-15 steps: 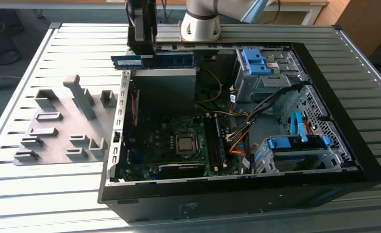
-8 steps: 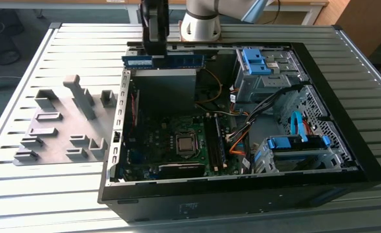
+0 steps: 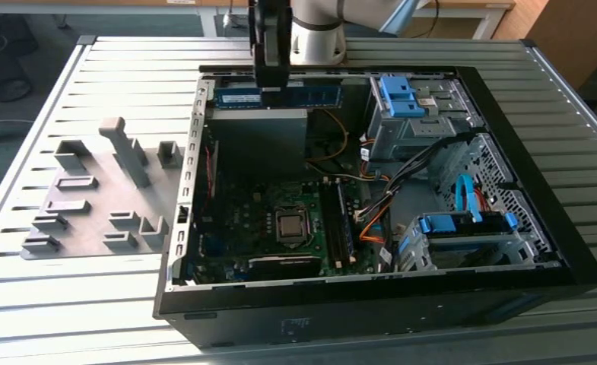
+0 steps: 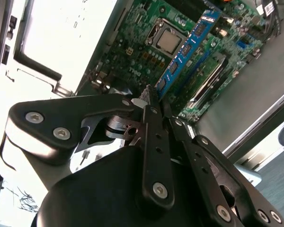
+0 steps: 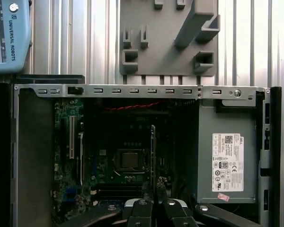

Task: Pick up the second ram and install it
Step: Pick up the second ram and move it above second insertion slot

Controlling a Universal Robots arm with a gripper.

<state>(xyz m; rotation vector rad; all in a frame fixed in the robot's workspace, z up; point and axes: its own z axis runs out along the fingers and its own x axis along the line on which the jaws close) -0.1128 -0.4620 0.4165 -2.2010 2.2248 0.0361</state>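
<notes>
Blue fibreglass: the second ram point(image 3: 313, 95) is a long, thin circuit strip with a row of dark chips. It hangs level in the air over the far side of the open computer case point(image 3: 379, 304).
Gripper: the gripper point(image 3: 271, 85) is clamped on the second ram from above, near the middle of its length. In the second wrist view its black fingers point(image 4: 149, 118) meet on the strip point(image 4: 187, 47), which runs out past the tips.
Line-up: in the first wrist view the strip point(image 5: 153, 146) shows edge-on, rising from the gripper point(image 5: 155, 201) across the motherboard, close beside the square processor.
Handling: probably very light and stiff, yet fragile. The board is thin, the chips stand proud, and the contact edge should stay untouched. A hold on the flat faces along the upper long edge, near the centre, looks soundest, since an off-centre grip could let it tilt.
Board below: the green motherboard point(image 3: 247, 220) is densely studded, with a metallic processor point(image 3: 291, 226) and dark parallel memory slots.
Case: black sheet metal, with a smooth grey power supply box point(image 5: 227, 151) carrying a white label.
Counter: the ribbed metal counter point(image 3: 125, 68) holds a matt grey plastic plate point(image 3: 85, 220) with blocky upright holders, well apart from the strip.
</notes>
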